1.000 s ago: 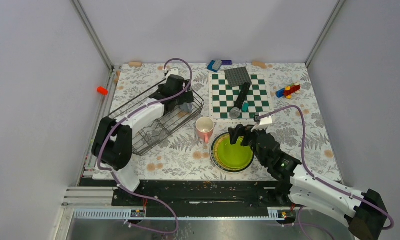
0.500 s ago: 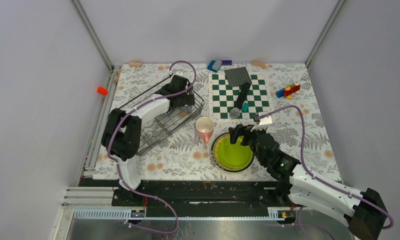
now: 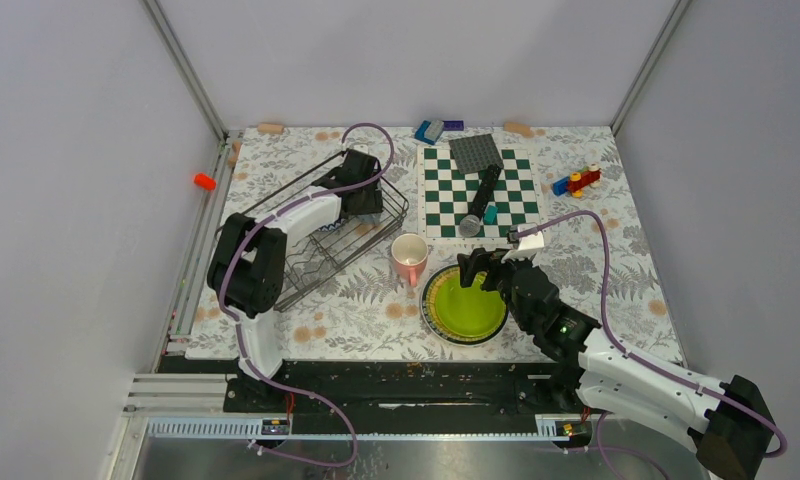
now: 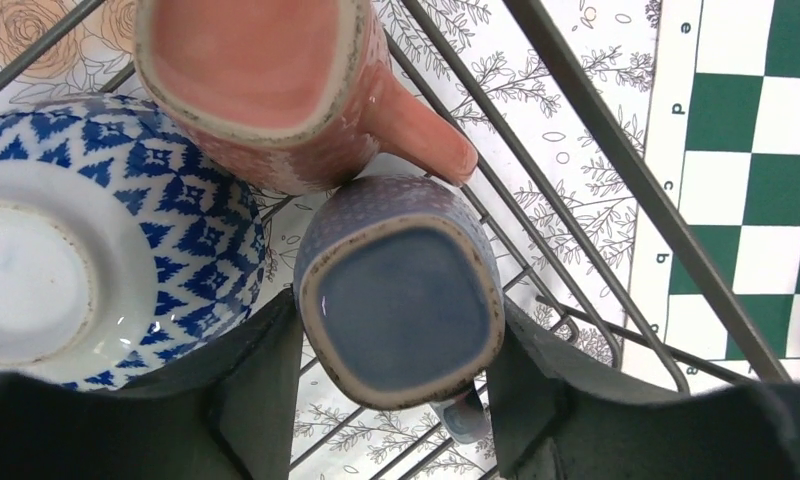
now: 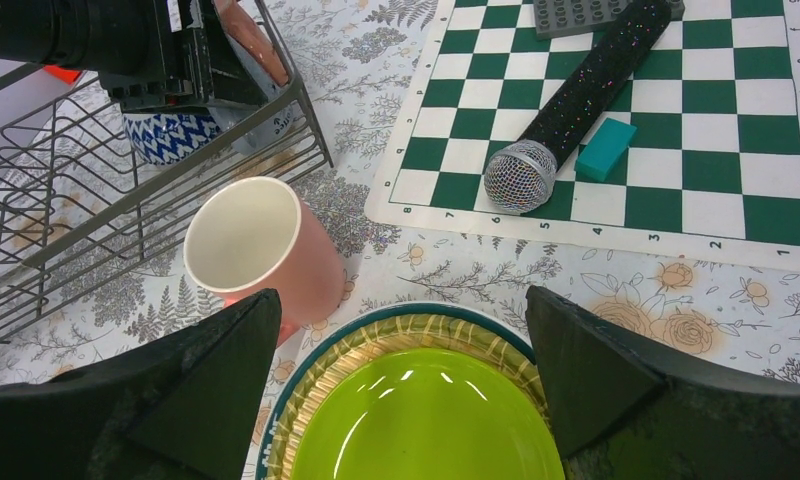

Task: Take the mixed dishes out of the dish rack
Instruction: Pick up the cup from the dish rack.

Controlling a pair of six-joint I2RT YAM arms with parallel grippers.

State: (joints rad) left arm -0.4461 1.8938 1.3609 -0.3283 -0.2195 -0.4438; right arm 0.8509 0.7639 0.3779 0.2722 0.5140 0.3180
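The rack [image 3: 321, 225] sits left of centre in the top view, set at an angle on the table [image 3: 616, 260]. The left gripper [image 4: 398, 392] is lowered into its upper right corner. In the left wrist view its jaws are spread wide, and both fingers [image 4: 261, 385] lie against opposite sides of the grey mug [image 4: 401, 300], which they hold. This mug stands upside down on the rack wires, base toward the camera. Touching it above is an inverted pink mug [image 4: 266, 80], handle pointing right. An inverted blue bowl [image 4: 76, 250] lies at the left of the frame, just beside both mugs. The right gripper [image 5: 401, 300] hangs with jaws fully open and holding nothing, over the upper edge of the green plate [image 5: 426, 420]. This plate tops a stack at lower centre of the top view, outside the rack. A loose pink mug [image 5: 261, 250] stands on the table between stack and rack
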